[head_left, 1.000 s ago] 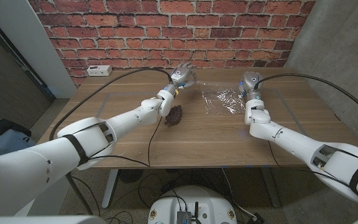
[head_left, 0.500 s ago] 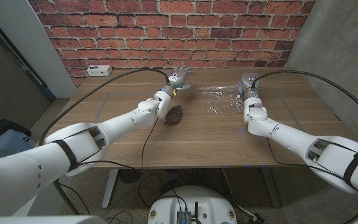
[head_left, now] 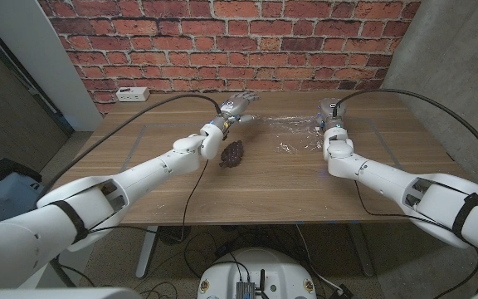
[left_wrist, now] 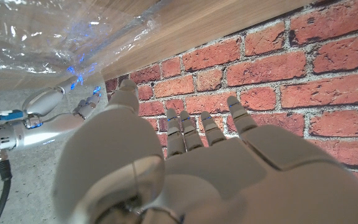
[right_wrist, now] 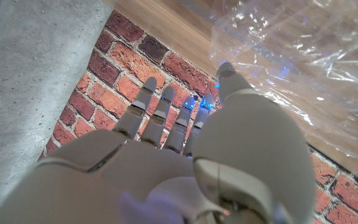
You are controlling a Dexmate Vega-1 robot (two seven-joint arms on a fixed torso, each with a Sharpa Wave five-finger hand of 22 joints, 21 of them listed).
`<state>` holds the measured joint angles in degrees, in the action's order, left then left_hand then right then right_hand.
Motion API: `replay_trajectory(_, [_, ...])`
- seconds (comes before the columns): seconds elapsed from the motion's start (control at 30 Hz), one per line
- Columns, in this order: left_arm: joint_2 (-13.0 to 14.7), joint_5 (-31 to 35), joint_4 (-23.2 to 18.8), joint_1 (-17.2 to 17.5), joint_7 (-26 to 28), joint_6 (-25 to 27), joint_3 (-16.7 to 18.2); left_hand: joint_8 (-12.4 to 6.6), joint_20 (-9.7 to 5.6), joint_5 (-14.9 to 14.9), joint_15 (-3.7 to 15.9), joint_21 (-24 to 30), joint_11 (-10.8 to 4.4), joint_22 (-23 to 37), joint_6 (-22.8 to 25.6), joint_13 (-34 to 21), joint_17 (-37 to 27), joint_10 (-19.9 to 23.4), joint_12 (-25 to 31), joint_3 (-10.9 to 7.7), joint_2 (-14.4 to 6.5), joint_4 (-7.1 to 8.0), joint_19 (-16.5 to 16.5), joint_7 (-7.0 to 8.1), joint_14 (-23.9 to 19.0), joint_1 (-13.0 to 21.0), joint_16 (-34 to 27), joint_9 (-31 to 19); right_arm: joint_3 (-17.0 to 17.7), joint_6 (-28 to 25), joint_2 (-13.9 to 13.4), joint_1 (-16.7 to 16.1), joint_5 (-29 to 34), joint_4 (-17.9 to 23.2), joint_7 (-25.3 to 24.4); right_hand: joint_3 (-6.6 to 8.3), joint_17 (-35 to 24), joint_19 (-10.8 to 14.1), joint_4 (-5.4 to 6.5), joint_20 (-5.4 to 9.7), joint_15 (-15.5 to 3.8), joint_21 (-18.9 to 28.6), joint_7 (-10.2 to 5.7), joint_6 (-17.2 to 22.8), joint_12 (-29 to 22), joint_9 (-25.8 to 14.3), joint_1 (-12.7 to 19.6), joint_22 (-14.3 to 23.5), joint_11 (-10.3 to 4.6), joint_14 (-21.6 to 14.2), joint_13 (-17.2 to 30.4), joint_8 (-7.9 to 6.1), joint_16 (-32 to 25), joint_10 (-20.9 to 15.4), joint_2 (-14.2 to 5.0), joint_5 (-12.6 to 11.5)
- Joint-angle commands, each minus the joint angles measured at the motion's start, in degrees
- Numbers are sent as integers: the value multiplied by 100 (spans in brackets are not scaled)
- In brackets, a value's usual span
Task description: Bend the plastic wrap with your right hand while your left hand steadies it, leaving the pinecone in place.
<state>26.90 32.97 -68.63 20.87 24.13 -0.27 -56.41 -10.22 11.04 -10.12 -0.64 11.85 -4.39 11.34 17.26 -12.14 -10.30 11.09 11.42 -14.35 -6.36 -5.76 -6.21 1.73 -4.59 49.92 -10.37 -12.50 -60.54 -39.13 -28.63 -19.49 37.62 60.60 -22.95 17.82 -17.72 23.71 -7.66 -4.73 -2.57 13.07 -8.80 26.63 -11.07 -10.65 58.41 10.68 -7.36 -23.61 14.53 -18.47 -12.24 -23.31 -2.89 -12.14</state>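
Note:
The clear plastic wrap [head_left: 287,126] lies crinkled on the wooden table between my two hands; it also shows in the left wrist view [left_wrist: 48,37] and the right wrist view [right_wrist: 303,43]. The brown pinecone [head_left: 233,154] sits on the table nearer to me, just left of the wrap. My left hand [head_left: 237,105] hovers at the wrap's left far corner, fingers [left_wrist: 204,127] straight and spread, holding nothing. My right hand [head_left: 329,111] stands at the wrap's right edge, fingers [right_wrist: 166,115] extended, thumb close to the film. Whether either hand touches the wrap is unclear.
A brick wall [head_left: 247,41] stands close behind the table's far edge. A white box lies at the far left corner. Black cables [head_left: 139,116] run from both arms across the table. A concrete wall [head_left: 463,75] borders the right side.
Both hands have stayed almost where they were. The wrap has stayed about where it was. The pinecone has stayed where it was.

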Motion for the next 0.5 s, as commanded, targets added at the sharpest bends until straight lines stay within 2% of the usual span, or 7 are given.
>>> replay_trajectory(0.03, [30, 28, -130, 133, -139, -283, 236, -13, 7, -38, -19, 19, 34, 32, -34, -21, -27, -19, 31, -21, -27, 39, 61, 1, 28, -51, -14, -2, 9, -638, -578, -75, 13, 1073, 1182, -170, -96, -164, 227, -72, -751, -70, 37, -298, 19, -34, -522, 6, 66, 244, 0, 261, -1, 319, 48, -66])
replay_trajectory(0.13, [6, 40, -93, 114, -179, -332, 241, -27, 9, -43, -18, 25, 37, 33, -12, -22, -25, -20, 36, -28, -37, 36, 57, 10, 28, -57, -16, 8, 110, -781, -755, -141, -24, 1395, 1437, -375, -161, -309, 432, -107, -663, -116, -12, -345, -2, -54, -988, 6, 131, 448, -13, 382, -12, 490, 110, -157])
replay_trajectory(0.2, [-12, 53, -67, 102, -184, -354, 244, -34, 15, -45, -19, 27, 33, 34, 1, -22, -24, -16, 40, -31, -40, 34, 57, 16, 30, -59, -16, 12, 190, -920, -819, -222, 9, 1547, 1391, -440, -184, -351, 483, -60, -677, -127, 79, -365, -8, -58, -1103, 7, 97, 503, -18, 416, -23, 521, 118, -183])
replay_trajectory(0.23, [-18, 47, -55, 95, -200, -379, 247, -41, 12, -46, -20, 28, 34, 34, 14, -22, -23, -16, 41, -34, -44, 33, 60, 19, 30, -62, -16, 16, 201, -975, -874, -239, 39, 1639, 1434, -474, -193, -371, 504, -25, -697, -131, 61, -363, -17, -60, -1153, 8, 67, 515, -19, 425, -32, 516, 130, -190])
replay_trajectory(0.27, [-27, 37, -36, 89, -208, -411, 250, -44, 20, -48, -22, 29, 37, 35, 20, -22, -23, -17, 42, -36, -47, 33, 59, 15, 30, -63, -17, 18, 199, -1082, -900, -243, 93, 1702, 1474, -588, -208, -442, 542, 104, -756, -148, -1, -366, -22, -64, -1281, 11, -6, 569, -23, 454, -39, 545, 223, -200])
replay_trajectory(0.37, [-41, 59, -15, 77, -215, -457, 244, -49, 10, -51, -21, 35, 39, 36, 27, -22, -22, -17, 45, -42, -56, 31, 52, 15, 24, -67, -21, 24, 197, -1316, -1021, -269, 254, 1919, 1572, -715, -201, -546, 526, 325, -879, -165, -113, -367, -34, -70, -1336, 19, -150, 649, -15, 488, -21, 580, 394, -244])
replay_trajectory(0.5, [-48, 12, 3, 77, -265, -552, 263, -57, -12, -58, -19, 60, 36, 38, 40, -22, -18, -6, 56, -54, -71, 24, 9, 8, 20, -74, -23, 39, 429, -1418, -1171, -456, 183, 2280, 1540, -748, -206, -529, 520, 317, -890, -139, -119, -292, -54, -76, -1322, 24, -156, 627, -9, 479, -44, 572, 413, -309])
